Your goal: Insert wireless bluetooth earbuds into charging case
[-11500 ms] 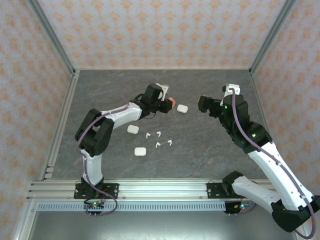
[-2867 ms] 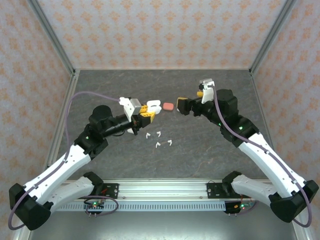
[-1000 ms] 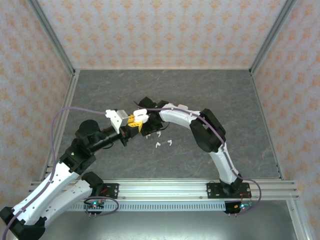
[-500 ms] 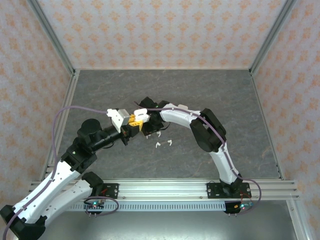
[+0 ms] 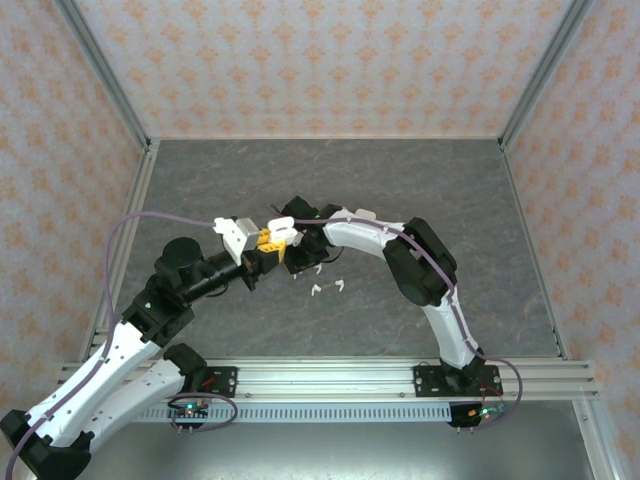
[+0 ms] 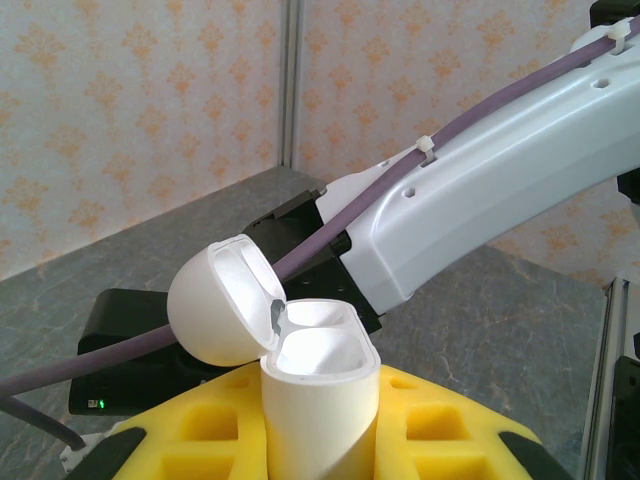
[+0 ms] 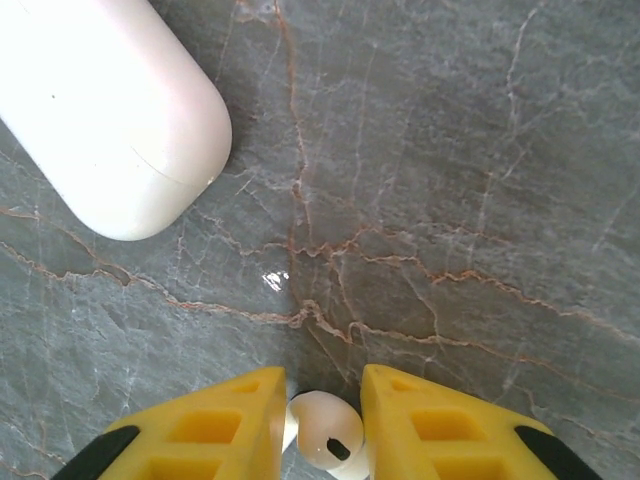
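While the left gripper (image 6: 320, 445) pinched the open charging case (image 6: 322, 375) upright, the right gripper (image 7: 322, 415) was closing around a white earbud (image 7: 326, 430), near a closed case (image 7: 105, 110) on the table (image 7: 470, 180)

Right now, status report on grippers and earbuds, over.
Left gripper shut on open white plastic charging case. Right gripper closing around small white stemmed earbud. Right arm crosses behind case.
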Robot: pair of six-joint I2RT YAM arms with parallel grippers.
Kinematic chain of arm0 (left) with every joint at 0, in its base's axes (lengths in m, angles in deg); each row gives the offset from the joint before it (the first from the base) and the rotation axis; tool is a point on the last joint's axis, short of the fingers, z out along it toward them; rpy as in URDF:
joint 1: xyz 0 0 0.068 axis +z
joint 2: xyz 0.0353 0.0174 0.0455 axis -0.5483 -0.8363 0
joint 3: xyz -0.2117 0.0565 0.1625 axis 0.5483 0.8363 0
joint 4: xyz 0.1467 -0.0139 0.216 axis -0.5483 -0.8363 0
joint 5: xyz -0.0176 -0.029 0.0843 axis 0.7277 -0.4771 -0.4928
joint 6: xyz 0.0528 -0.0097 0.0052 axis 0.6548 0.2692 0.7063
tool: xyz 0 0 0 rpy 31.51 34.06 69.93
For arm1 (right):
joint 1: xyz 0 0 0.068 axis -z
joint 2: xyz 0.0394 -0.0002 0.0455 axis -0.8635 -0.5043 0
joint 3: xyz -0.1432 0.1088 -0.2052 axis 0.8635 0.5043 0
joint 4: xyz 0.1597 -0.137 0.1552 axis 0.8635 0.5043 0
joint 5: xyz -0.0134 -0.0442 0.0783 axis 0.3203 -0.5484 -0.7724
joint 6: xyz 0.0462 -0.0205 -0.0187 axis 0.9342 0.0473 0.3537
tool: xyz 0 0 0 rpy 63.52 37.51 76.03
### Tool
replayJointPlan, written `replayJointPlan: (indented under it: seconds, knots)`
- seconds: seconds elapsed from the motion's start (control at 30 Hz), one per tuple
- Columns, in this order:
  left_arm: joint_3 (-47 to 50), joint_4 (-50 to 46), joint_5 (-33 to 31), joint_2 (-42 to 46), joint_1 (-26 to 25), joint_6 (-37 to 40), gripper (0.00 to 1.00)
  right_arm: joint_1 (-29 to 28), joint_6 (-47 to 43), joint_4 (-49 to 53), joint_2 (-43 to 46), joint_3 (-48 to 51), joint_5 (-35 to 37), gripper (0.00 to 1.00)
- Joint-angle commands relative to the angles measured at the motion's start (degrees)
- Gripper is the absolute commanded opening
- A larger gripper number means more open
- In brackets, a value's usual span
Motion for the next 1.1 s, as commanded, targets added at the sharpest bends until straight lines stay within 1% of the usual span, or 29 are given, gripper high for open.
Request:
replayJointPlan:
  seconds: [0.0,0.3,0.5,0.63,0.83,1.07]
  knots:
    - [-0.24,0.3,-0.5,0.12,-0.37,0.7,0.0,-0.5,0.67,5.36,1.07,2.68,-1.51,0.28]
    - [-0.19,0.29,-0.38,0.1,-0.34,0.7,0.0,-0.5,0.64,5.54,1.55,3.25,-1.47,0.27]
    - [-0.24,0.2,-0.39,0.16,-0.34,0.71,0.0,-0.5,0.67,5.11,2.24,4.0,-0.79,0.21]
    - [-0.26,0.23,-0.41,0.22,-0.34,0.62,0.0,-0.5,1.12,3.75,4.91,5.26,0.73,0.2]
    - [0.24,1.45,-0.37,-0.23,-0.36,-0.14,0.0,1.07,3.13,0.48,12.64,8.63,3.62,0.19]
    - [0.99,5.22,0.63,-2.26,-0.34,-1.57,0.0,7.03,6.53,-4.79,28.96,16.4,4.78,0.19]
